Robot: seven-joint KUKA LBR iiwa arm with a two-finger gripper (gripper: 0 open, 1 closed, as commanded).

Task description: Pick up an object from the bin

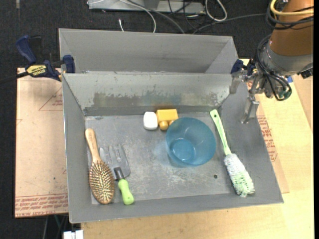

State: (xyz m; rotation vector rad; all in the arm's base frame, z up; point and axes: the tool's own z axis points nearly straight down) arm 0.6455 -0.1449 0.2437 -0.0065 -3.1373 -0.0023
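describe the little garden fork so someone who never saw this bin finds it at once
Look in the grey bin, at its lower left corner in the view, where two handled tools lie side by side. The fork is the right-hand one, beside the wooden hairbrush. It alone has grey metal prongs and a short bright green handle.

In the bin, the hairbrush lies along the left wall, head toward the near left corner. Just right of it lies the hand fork, handle toward the near edge. The bowl stands right of centre. Behind it, near the back wall, a rounded block touches a squared block on its right. The bottle brush lies along the right wall, bristles toward the near right corner.
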